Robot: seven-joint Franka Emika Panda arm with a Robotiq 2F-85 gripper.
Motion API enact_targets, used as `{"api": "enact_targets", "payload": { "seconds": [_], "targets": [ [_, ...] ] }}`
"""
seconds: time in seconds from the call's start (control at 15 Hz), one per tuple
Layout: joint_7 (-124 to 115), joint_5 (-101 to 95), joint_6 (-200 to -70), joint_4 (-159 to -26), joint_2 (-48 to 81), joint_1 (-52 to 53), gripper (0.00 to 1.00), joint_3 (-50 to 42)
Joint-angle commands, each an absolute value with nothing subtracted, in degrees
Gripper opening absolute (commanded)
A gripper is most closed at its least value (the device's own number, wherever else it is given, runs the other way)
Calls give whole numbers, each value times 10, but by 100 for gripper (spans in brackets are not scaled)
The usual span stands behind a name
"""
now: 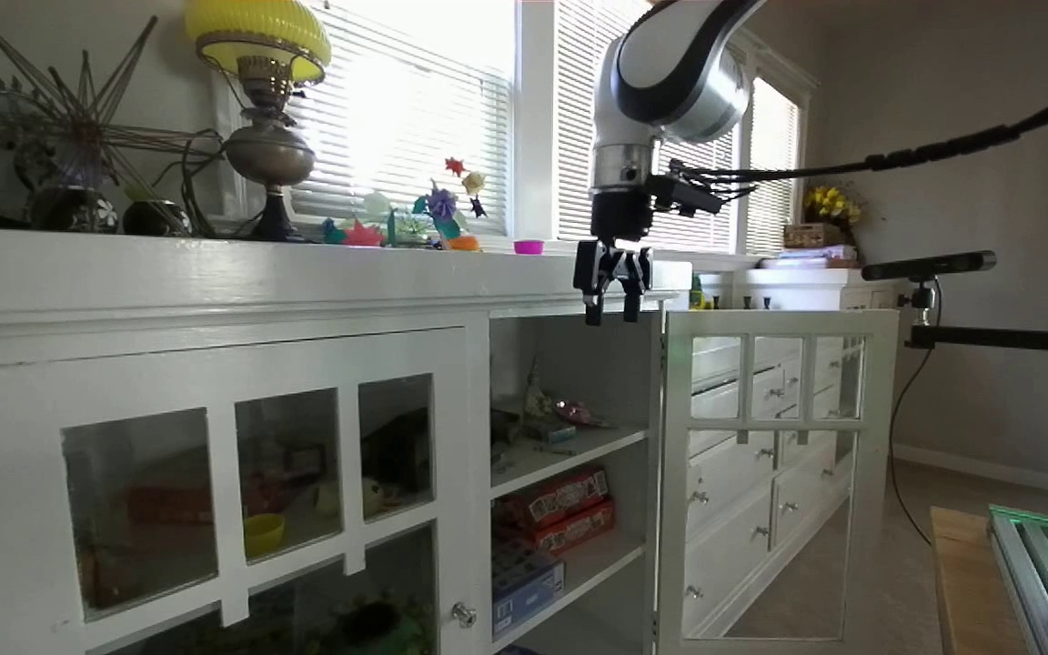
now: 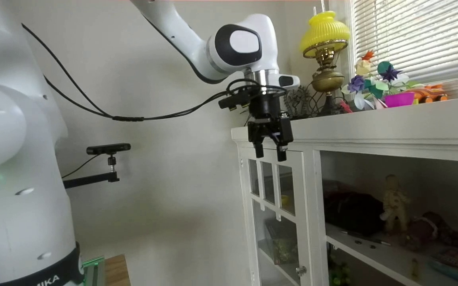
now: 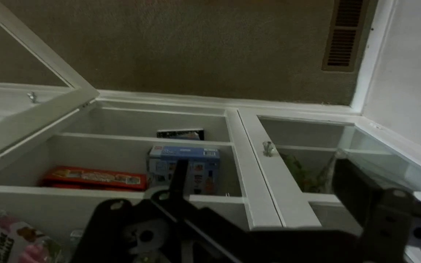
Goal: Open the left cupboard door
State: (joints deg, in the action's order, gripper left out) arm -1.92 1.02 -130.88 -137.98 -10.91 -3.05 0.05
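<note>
The left cupboard door [image 1: 349, 464] is white with glass panes in three columns and stands shut. It shows in an exterior view [image 2: 276, 208] and at the right of the wrist view [image 3: 283, 182]. Its clear knob [image 1: 463, 615] is on the edge beside the open compartment, and shows in both other views [image 2: 301, 271] [image 3: 268, 148]. My gripper [image 1: 613, 307] points down with fingers apart, empty, near the height of the cupboard's top edge. In an exterior view the gripper [image 2: 270, 154] overlaps the door's top. In the wrist view its fingers [image 3: 261, 170] are well above the knob.
A similar glass door [image 1: 774, 424] stands wide open beyond the middle compartment. That compartment holds red boxes [image 1: 569, 509] and a blue box [image 1: 529, 596]. A yellow lamp [image 2: 326, 33] and paper flowers [image 2: 372, 85] stand on the cupboard top. A camera [image 1: 929, 265] sits on a bar.
</note>
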Motion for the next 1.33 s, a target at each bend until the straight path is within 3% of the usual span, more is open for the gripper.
{"api": "enact_targets", "payload": {
  "seconds": [0.0, 0.33, 0.53, 1.0, 1.27],
  "targets": [
    [22, 34, -1319, -1379, -112, -26, 100, -20],
    [33, 38, -1321, -1379, -109, -25, 100, -23],
    [32, -60, -1321, -1394, -130, -30, 100, -7],
    [-2, -129, -1613, -1471, -118, -20, 100, 22],
    [74, -5, -1798, -1493, -68, 33, 100, -19]
  ]
}}
